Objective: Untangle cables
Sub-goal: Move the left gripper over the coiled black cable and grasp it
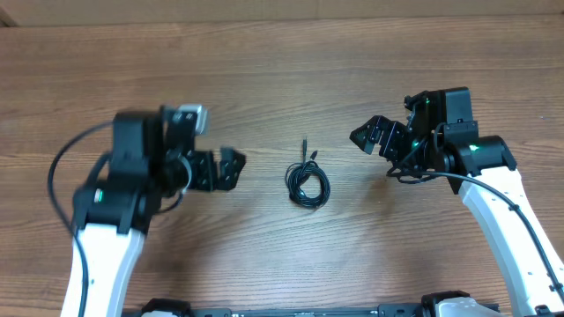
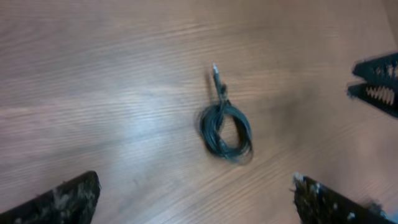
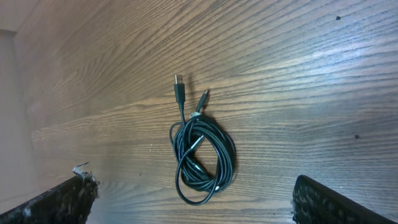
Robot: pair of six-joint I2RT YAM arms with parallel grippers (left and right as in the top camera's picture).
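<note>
The cables (image 1: 307, 183) lie as one small coiled bundle of thin black cord in the middle of the wooden table, with plug ends sticking out at the far side. The bundle also shows in the left wrist view (image 2: 225, 129) and in the right wrist view (image 3: 202, 152). My left gripper (image 1: 231, 169) is open and empty, left of the bundle and apart from it. Its jaw tips show in the left wrist view (image 2: 196, 202). My right gripper (image 1: 372, 136) is open and empty, right of the bundle and a little farther back. Its jaws show in the right wrist view (image 3: 199, 202).
The wooden table (image 1: 282, 70) fills the view. Thicker black arm wires loop beside the left arm (image 1: 62, 176) and under the right arm (image 1: 414, 176). The right gripper's jaws show at the right edge of the left wrist view (image 2: 376, 84).
</note>
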